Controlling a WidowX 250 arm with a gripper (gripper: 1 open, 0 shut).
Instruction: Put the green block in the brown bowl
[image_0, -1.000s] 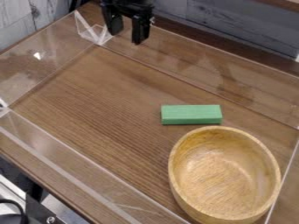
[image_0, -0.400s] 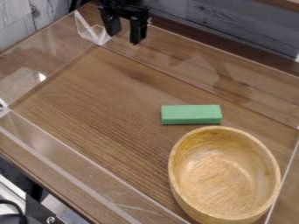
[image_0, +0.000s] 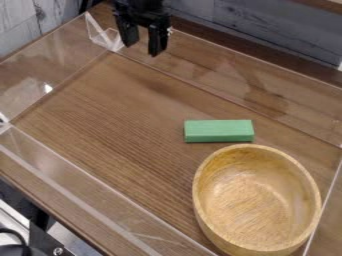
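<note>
Green block (image_0: 219, 131) on table nr brown bowl (image_0: 257, 198); gripper (image_0: 143, 48) wide open, holding nothing.

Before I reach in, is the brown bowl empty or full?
Empty: the brown bowl's bare wooden inside shows.

Blk robot arm (image_0: 140, 14), blk claw (image_0: 143, 44).

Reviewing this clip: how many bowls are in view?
1. The brown bowl sits at the lower right of the table, just below the green block in the picture.
</note>
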